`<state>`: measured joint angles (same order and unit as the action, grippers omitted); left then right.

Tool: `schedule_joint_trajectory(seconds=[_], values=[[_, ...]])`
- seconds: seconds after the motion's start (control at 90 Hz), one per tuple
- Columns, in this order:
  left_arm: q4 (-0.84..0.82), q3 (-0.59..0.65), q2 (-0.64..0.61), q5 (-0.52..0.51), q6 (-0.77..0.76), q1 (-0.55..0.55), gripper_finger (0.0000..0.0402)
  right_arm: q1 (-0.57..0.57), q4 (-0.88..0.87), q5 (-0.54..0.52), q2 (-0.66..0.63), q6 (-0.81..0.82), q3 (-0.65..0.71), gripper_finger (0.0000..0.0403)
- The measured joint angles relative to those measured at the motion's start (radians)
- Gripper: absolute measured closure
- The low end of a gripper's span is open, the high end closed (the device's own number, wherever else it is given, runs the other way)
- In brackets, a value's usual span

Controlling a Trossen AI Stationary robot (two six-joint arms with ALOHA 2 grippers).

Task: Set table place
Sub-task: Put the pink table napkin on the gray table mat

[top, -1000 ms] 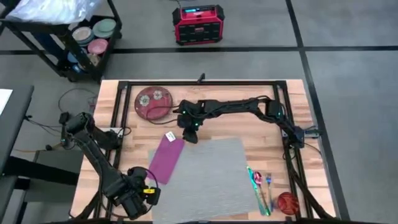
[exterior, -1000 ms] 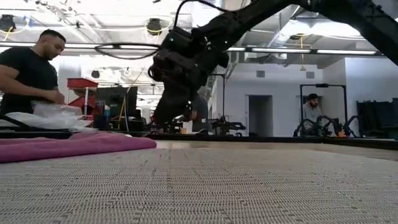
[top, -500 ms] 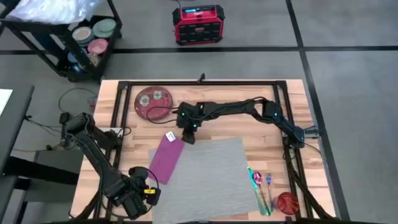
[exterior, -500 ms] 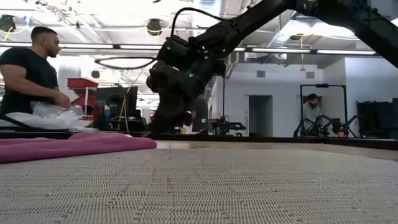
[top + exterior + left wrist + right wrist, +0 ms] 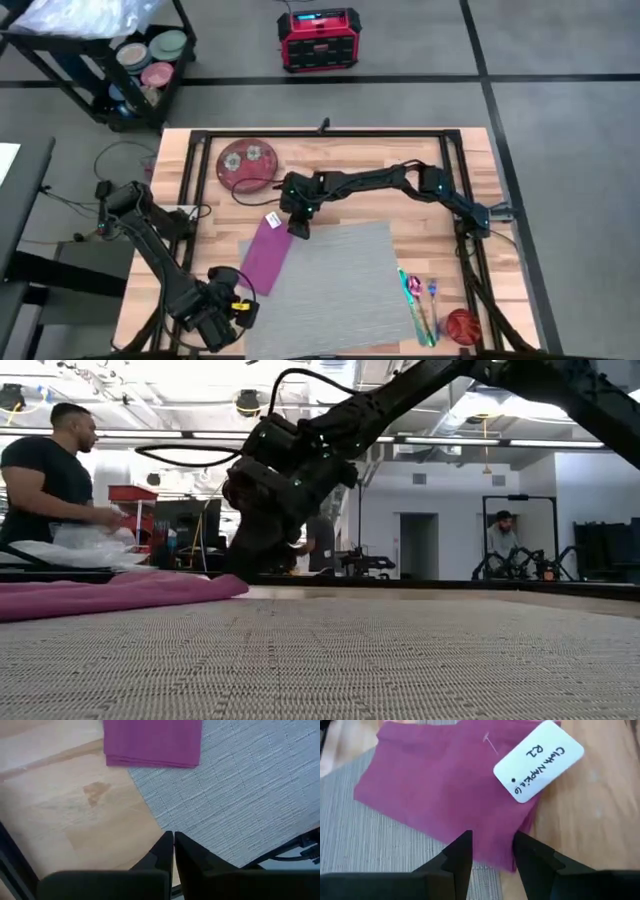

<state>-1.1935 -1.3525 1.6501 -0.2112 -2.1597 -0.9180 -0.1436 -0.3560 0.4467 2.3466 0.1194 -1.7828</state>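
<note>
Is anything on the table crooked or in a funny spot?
Yes. The purple napkin lies slanted, half on the grey placemat and half on the wood. The plate sits off the mat, near the table's far edge.

Right tool (image 5: 298,228) hangs parted; left tool (image 5: 173,851) waits, fingers together.

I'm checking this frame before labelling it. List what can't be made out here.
- High view: utensils beside the placemat are too small to tell types.
- High view: left pincer is cut by the bottom edge.
- Low view: the plate is hidden behind the right pincer.
- Right wrist view: napkin tag writing is only partly legible.
</note>
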Motion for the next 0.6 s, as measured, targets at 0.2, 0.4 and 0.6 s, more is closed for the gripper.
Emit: schedule_joint_trajectory(seconds=[0.2,0.4,0.6], values=[[-0.001,0.0,0.0,-0.011,-0.001,0.0,0.0401,0.002,0.018,-0.027,0.013,0.005,0.0,0.0274],[0.002,0.001,0.0,-0.014,-0.001,0.0,0.0401,0.003,0.022,0.014,0.064,0.061,-0.005,0.0274],[0.001,0.001,0.0,-0.024,0.007,0.0,0.0401,0.003,0.012,0.037,0.087,0.064,-0.007,0.0275]])
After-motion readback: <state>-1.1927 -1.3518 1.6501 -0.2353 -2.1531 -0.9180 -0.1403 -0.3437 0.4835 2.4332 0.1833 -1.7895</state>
